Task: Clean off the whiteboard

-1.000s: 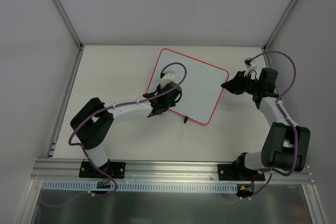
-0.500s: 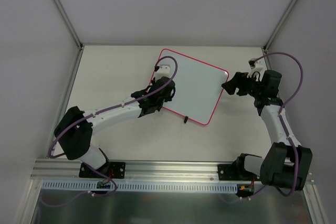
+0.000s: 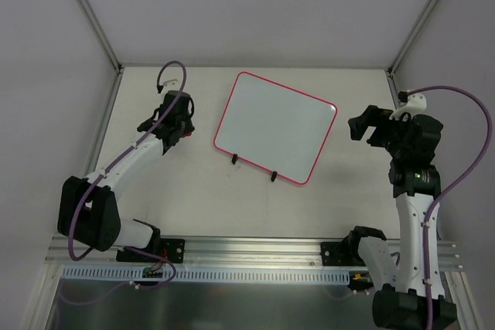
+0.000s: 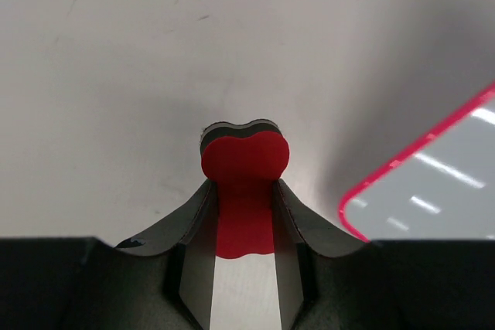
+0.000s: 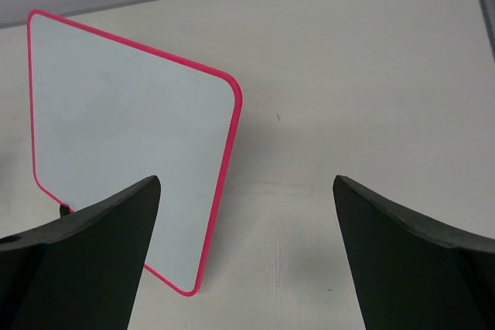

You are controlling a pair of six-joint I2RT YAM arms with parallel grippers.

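At far left of the overhead view: the left gripper (image 3: pixel 182 123) over the pale table (image 3: pixel 155 175), well apart from the whiteboard (image 3: pixel 274 125), with only a speck of red showing at its tip. Made plain by the left wrist view: fingers (image 4: pixel 193 214) clamped on the narrow waist of a red bone-shaped eraser (image 4: pixel 245 158), with a dark backing layer showing behind its rounded far end. Cannot tell whether it touches the table. At the right edge of that view, one rounded pink-red corner of the board (image 4: pixel 441 183).

In the middle of the overhead view: the whiteboard near the table's centre, turned at an angle to the table edges, with a plain white face and a pink-red frame. Two small black feet (image 3: pixel 233 159) along its near edge.

At right: the right gripper (image 3: pixel 357 124) just off the board's right corner, not touching it. Hard to read from above, clear from the right wrist view: dark fingers (image 5: pixel 93 253) spread wide, gripping nothing, with the board's face (image 5: pixel 124 137) and bare table between them.
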